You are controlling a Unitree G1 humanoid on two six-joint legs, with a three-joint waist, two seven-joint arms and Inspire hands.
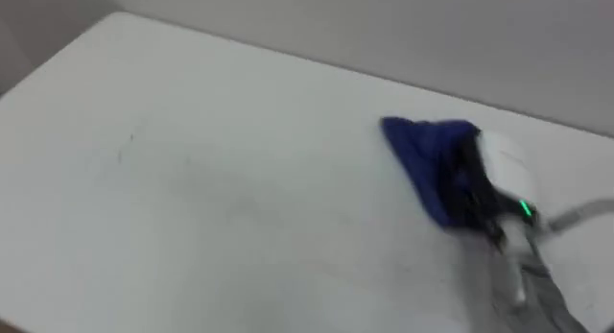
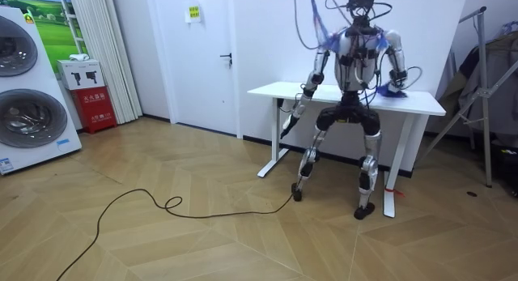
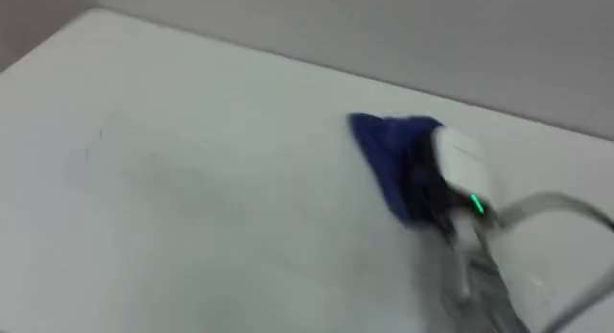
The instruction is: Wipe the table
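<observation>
A blue cloth (image 1: 422,153) lies on the white table (image 1: 192,189) toward its far right part. My right hand (image 1: 483,184) grips the cloth's right side, fingers shut, and sweeps it quickly over the table, all blurred by motion. The room view has me standing at the table's (image 2: 324,93) long side, facing the wall, right hand (image 2: 396,90) on the cloth (image 2: 402,92) near the room view's right end. My left hand (image 2: 286,125) hangs down below the table edge, beside the table's leg.
The table's far edge (image 1: 317,59) runs along a grey wall. Its left corner (image 1: 115,16) is at the upper left. In the room view, a metal rack (image 2: 486,95) stands right of the table, with washing machines (image 2: 24,95) and a red box (image 2: 95,99) far left.
</observation>
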